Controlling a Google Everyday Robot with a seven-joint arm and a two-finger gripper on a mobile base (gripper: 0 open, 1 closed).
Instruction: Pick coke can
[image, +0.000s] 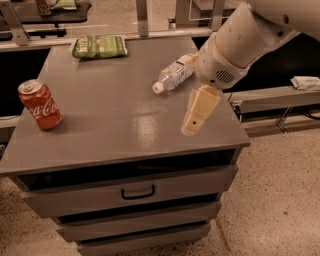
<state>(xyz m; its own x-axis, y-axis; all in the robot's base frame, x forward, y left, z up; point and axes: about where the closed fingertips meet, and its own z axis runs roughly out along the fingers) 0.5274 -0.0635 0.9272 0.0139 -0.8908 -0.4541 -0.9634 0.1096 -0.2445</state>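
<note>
The coke can (40, 105) stands upright near the left edge of the grey worktop (115, 137), close to the front-left corner, with its silver top up and its white script facing forward. The tool (196, 114) hangs over the right front part of the worktop, well apart from the can, tilted down and to the left. It is fully open; it holds nothing.

A clear plastic bottle (175, 74) lies on its side just behind the tool, its white cap pointing to the front left and its far end hidden by the thick white arm (240, 42). A green snack bag (99, 46) lies flat at the back edge, left of the middle. Neither sits between tool and can — that stretch of worktop is bare, with a pale patch of glare on it.

The can has bare surface to its right and behind it; the left and front edges are near it.

Below the top is a drawer with a dark handle (138, 192), and more drawers sit under it. The floor (280, 200) is speckled beige. To the right a low ledge carries a white packet (305, 82) — metal posts rise behind.
</note>
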